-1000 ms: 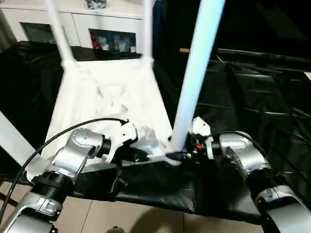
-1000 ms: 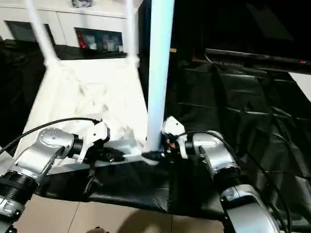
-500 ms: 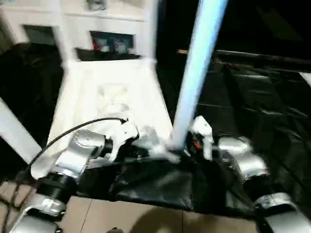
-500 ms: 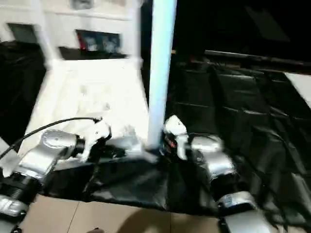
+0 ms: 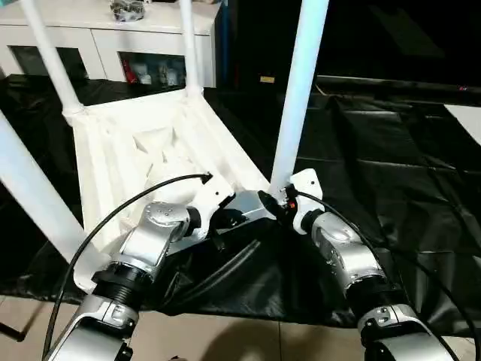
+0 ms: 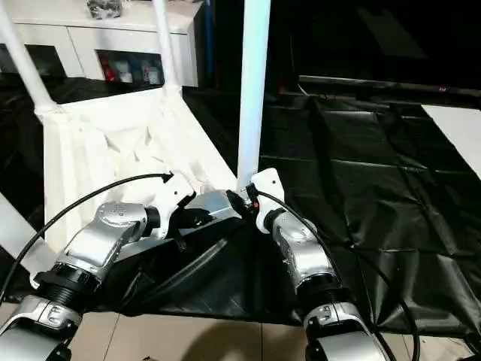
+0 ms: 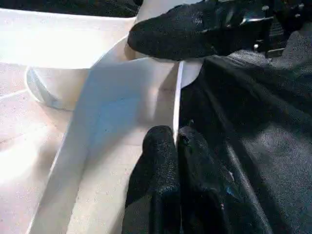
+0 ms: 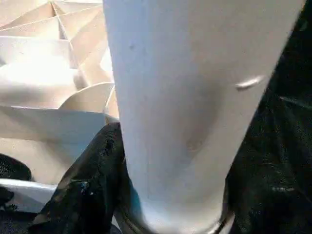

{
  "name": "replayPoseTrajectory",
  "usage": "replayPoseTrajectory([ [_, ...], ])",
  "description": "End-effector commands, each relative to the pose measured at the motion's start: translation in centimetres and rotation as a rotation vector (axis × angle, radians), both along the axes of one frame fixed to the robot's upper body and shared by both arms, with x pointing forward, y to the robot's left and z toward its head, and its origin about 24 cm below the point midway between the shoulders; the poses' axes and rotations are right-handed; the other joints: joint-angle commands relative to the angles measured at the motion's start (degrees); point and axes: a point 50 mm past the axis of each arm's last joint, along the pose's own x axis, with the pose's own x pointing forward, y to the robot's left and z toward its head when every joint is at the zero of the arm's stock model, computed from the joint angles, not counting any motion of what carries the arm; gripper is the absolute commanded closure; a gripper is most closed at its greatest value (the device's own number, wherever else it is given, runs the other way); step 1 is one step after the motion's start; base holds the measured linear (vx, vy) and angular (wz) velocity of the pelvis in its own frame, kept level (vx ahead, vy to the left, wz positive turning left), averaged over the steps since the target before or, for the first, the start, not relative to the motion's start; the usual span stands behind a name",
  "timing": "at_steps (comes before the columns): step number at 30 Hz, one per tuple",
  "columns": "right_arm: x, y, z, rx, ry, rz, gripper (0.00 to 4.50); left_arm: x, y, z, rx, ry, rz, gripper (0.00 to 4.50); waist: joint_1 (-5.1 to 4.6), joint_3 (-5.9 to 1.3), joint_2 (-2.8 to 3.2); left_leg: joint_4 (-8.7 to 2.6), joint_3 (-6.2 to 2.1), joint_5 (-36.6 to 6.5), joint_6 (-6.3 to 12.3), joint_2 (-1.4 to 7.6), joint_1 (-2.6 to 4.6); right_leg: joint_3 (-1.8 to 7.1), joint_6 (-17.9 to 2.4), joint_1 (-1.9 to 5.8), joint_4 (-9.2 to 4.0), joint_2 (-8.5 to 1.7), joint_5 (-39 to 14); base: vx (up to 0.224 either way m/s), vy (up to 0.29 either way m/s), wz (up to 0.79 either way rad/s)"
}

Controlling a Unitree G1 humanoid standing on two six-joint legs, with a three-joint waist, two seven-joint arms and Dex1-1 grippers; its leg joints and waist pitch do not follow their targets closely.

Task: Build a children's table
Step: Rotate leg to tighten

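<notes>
The white tabletop (image 5: 143,150) lies upside down on a black sheet, ribbed underside up. All four white legs stand in its corner sockets: two far ones (image 5: 49,60) (image 5: 188,45), a near-left one (image 5: 30,188) and a near-right one (image 5: 299,90). My left gripper (image 5: 225,219) is shut on the tabletop's thin near rim (image 7: 176,97), its two black fingertips pinching it from both sides. My right gripper (image 5: 276,201) is shut on the base of the near-right leg (image 8: 185,97), with a black finger (image 8: 92,190) pressed against its side just above the socket.
A white cabinet (image 5: 113,34) with glass-fronted doors stands behind the tabletop at the back left. The black sheet (image 5: 391,150) spreads wide to the right. Pale floor tiles (image 5: 225,338) show at the near edge. A black cable (image 5: 128,210) loops over my left forearm.
The whole picture has shifted, so the camera has moved. Both grippers keep their holds on the rim and the leg. The near-left leg now shows more fully.
</notes>
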Motion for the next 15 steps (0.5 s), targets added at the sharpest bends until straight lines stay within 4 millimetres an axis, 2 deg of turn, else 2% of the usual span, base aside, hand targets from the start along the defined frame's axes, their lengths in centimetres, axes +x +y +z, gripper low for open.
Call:
replayPoseTrajectory([
  [1,-1.7,4.0,-0.7,0.041,0.061,0.222,1.11,-0.3,-2.8,0.5,-0.042,-0.038,-0.066,4.50,-0.04,-2.58,0.45,-4.29,-0.17,-20.4,0.11,0.86,0.04,2.23,-7.7,1.94,-5.16,-2.88,-20.0,0.000,0.000,0.00],
  [2,-1.6,2.6,-0.4,0.027,0.040,0.225,0.98,-0.5,-2.6,0.5,-0.038,-0.047,-0.091,4.50,0.07,-2.70,0.45,-4.26,-0.11,-18.9,0.35,0.92,-0.06,2.27,-8.8,2.27,-4.77,-2.83,-16.6,0.000,0.000,0.00],
  [4,-1.6,1.2,-0.2,0.022,0.031,0.225,0.82,-0.6,-2.4,0.6,-0.040,-0.045,-0.106,4.50,0.41,-3.16,0.42,-3.77,0.25,-16.0,1.14,1.02,0.19,2.43,-10.5,2.42,-4.18,-2.88,-9.9,0.052,0.006,0.05],
  [5,-1.5,0.0,-0.1,0.017,0.029,0.220,0.74,-0.7,-2.2,0.6,-0.040,-0.047,-0.121,4.50,0.41,-2.99,0.37,-3.68,0.42,-15.0,1.73,0.99,0.11,2.41,-11.5,2.41,-4.03,-2.73,-7.8,0.000,0.000,0.00],
  [7,-1.4,-2.6,0.1,0.003,0.029,0.195,0.74,-0.9,-1.9,0.5,-0.041,-0.042,-0.147,4.50,0.51,-3.19,0.23,-3.44,0.51,-13.5,2.58,0.83,-0.15,2.31,-12.2,2.89,-3.83,-2.88,-6.5,0.000,0.000,0.00],
  [8,-1.4,-4.5,0.4,-0.005,0.023,0.177,0.74,-1.1,-1.7,0.5,-0.041,-0.040,-0.167,4.50,0.80,-3.07,0.50,-3.32,0.59,-12.4,3.13,0.79,-0.20,2.35,-12.4,2.98,-3.81,-2.86,-5.7,0.000,0.000,0.00],
  [9,-1.4,-6.3,0.8,-0.007,0.016,0.166,0.74,-1.2,-1.5,0.5,-0.039,-0.039,-0.184,4.50,1.01,-3.12,0.41,-3.25,0.59,-12.0,3.48,0.91,-0.22,2.30,-12.5,3.03,-3.78,-2.89,-5.5,0.000,0.000,0.00],
  [10,-1.5,-6.7,1.0,-0.006,0.014,0.164,0.74,-1.3,-1.4,0.5,-0.039,-0.038,-0.190,4.50,1.13,-3.11,0.34,-3.23,0.57,-11.7,3.66,0.87,-0.27,2.27,-12.5,3.15,-3.77,-2.90,-5.4,0.000,0.000,0.00],
  [11,-1.6,-8.1,1.5,0.004,0.008,0.152,0.74,-1.4,-1.2,0.5,-0.042,-0.045,-0.219,4.50,1.28,-3.12,0.60,-3.22,0.54,-11.5,3.70,0.94,-0.24,2.27,-12.6,3.15,-3.73,-2.96,-5.3,0.000,0.000,0.00],
  [12,-1.7,-9.3,2.0,0.022,0.000,0.135,0.74,-1.7,-1.0,0.5,-0.049,-0.050,-0.251,4.50,1.42,-3.10,0.38,-3.11,0.58,-10.9,4.38,0.87,-0.36,2.24,-12.7,3.25,-3.72,-2.89,-5.0,0.000,0.000,0.00],
  [15,-2.0,-11.1,3.2,0.114,-0.021,0.102,0.74,-2.2,-0.7,0.4,-0.061,-0.044,-0.306,4.50,1.66,-2.96,0.45,-3.07,0.60,-10.7,4.77,0.87,-0.37,2.17,-12.9,3.23,-3.84,-3.02,-7.1,0.000,0.000,0.00],
])
